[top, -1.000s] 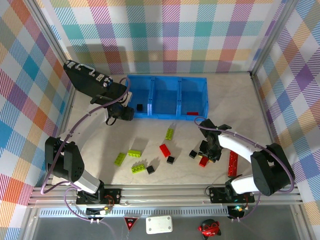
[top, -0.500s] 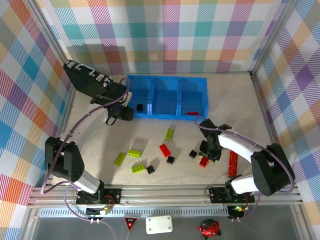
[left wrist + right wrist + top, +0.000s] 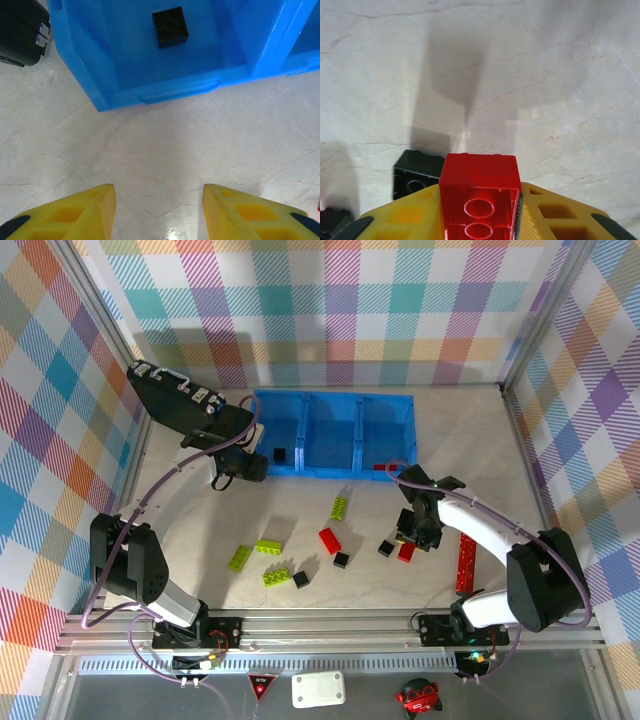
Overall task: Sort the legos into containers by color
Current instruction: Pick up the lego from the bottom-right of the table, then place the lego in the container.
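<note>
In the blue bin (image 3: 330, 396), one black cube (image 3: 170, 27) sits in the left compartment and one red brick (image 3: 385, 467) in the right. My right gripper (image 3: 480, 202) clamps a second red brick (image 3: 479, 182), well short of the bin; my left gripper (image 3: 157, 196) hangs open, empty. The green bricks (image 3: 268, 547) and others lie unsorted.

This is a robotics lab test cell. A pale marble-patterned desk (image 3: 470, 430) is boxed in by aluminium frame posts (image 3: 100, 310) and walls of bright plaid fabric (image 3: 330, 310). A left arm (image 3: 135, 565) and a right arm (image 3: 480, 525) are bolted to a metal rail (image 3: 330, 625) at the near edge, and purple cables (image 3: 163, 483) loop loosely along them.
</note>
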`<state>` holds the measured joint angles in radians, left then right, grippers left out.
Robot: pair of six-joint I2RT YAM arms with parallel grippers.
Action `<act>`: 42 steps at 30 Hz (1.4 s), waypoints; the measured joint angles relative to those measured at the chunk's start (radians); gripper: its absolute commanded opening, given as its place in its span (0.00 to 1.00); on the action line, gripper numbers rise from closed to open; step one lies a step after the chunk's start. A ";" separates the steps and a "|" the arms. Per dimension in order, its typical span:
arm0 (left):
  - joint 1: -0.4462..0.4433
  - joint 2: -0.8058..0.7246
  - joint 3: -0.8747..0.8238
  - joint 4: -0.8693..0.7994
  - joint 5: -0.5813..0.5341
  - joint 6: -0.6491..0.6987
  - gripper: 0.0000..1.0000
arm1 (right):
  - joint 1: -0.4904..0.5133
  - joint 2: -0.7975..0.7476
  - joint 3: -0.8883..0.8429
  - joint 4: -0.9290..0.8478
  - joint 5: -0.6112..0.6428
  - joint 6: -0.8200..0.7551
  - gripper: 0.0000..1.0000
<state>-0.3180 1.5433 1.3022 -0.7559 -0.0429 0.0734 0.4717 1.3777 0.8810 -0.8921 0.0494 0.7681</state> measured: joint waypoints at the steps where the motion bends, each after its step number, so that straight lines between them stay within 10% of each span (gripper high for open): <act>1: 0.000 0.000 0.000 0.000 0.000 0.000 0.49 | 0.000 0.000 0.013 -0.007 -0.002 -0.013 0.35; 42: 0.029 0.000 0.000 0.001 0.000 0.021 0.49 | 0.000 0.183 0.494 -0.202 0.091 -0.289 0.35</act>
<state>-0.2890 1.5429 1.3022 -0.7547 -0.0425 0.0944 0.4717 1.5604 1.3746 -1.0943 0.1402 0.4789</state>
